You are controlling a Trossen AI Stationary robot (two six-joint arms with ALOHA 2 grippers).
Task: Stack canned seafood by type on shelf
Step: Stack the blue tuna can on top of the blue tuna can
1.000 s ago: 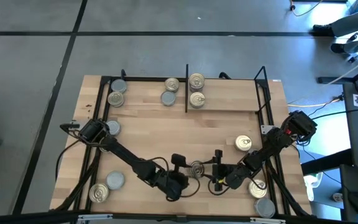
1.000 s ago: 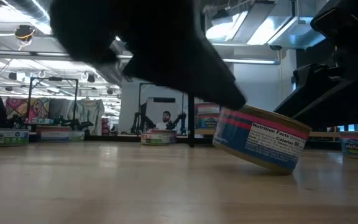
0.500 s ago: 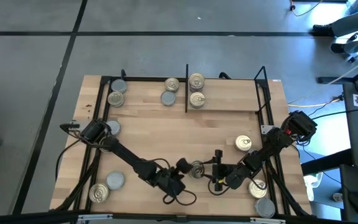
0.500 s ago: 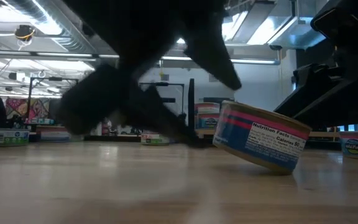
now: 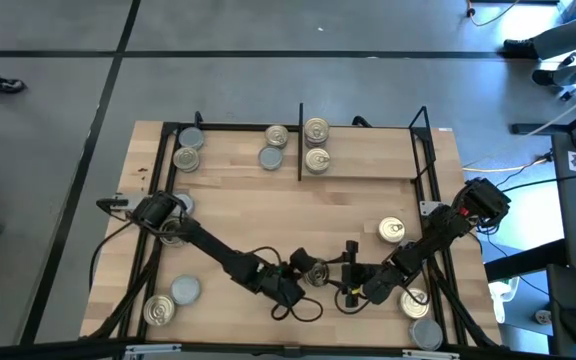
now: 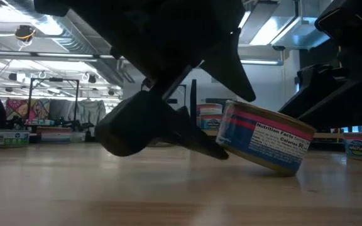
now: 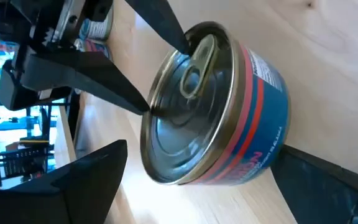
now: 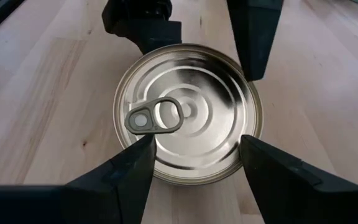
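The tilted tin reads "Nutrition Facts" (pink and blue label), pinched by the right end effector.

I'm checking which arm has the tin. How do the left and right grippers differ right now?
The right gripper has its jaws part open on the pull-tab tin's rim and holds it tilted with one edge on the tabletop; the left gripper has open jaws and grips nothing. The right reaches in from the table's right side, the left from its left. Both sit low at the table's near edge, right beside that tin.

Tilted tin between both grippers' jaws
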